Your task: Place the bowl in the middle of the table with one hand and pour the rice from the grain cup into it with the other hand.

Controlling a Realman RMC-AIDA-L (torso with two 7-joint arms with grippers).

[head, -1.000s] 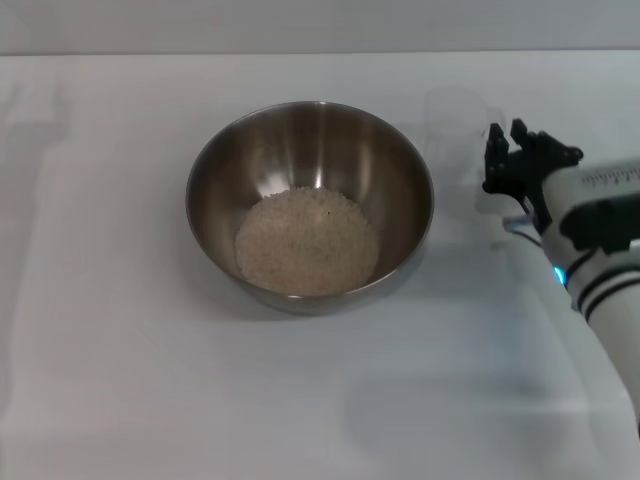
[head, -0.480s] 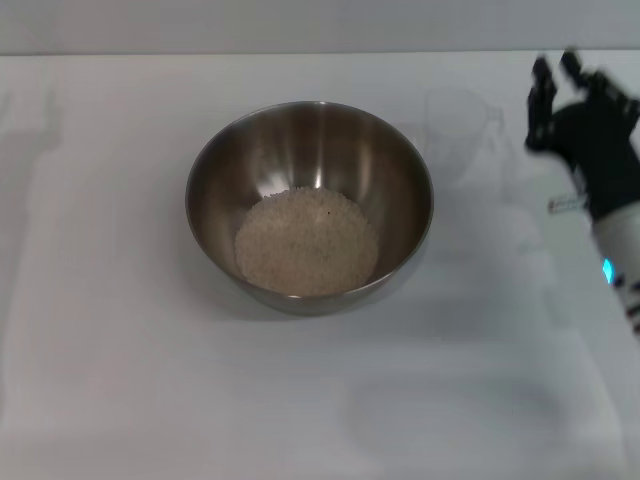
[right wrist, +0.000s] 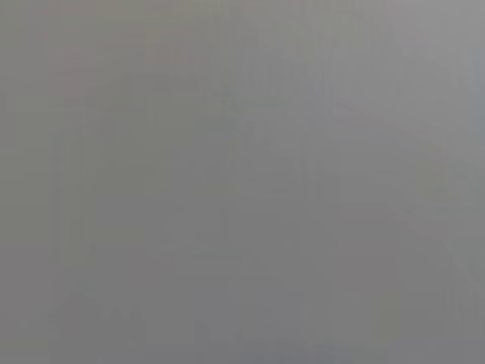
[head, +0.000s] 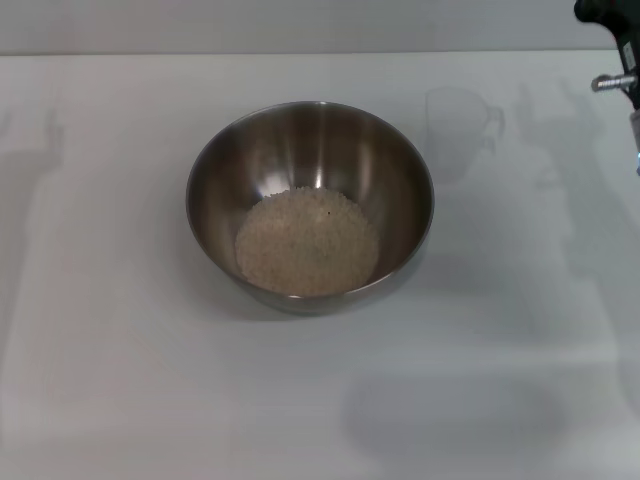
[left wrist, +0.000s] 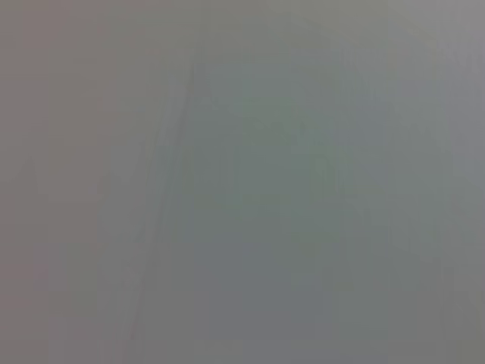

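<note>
While the left arm is staying out of sight, the bowl [head: 310,205] is sitting near the middle of the table [head: 120,400], holding the rice [head: 307,242] in a low heap. Just beside it toward the far right corner, the grain cup [head: 455,130] is standing upright, looking empty. Farther right, the right gripper [head: 608,30] is showing only partly at the far right corner, well apart from the cup; whether its fingers are apart or together, I cannot tell.
</note>
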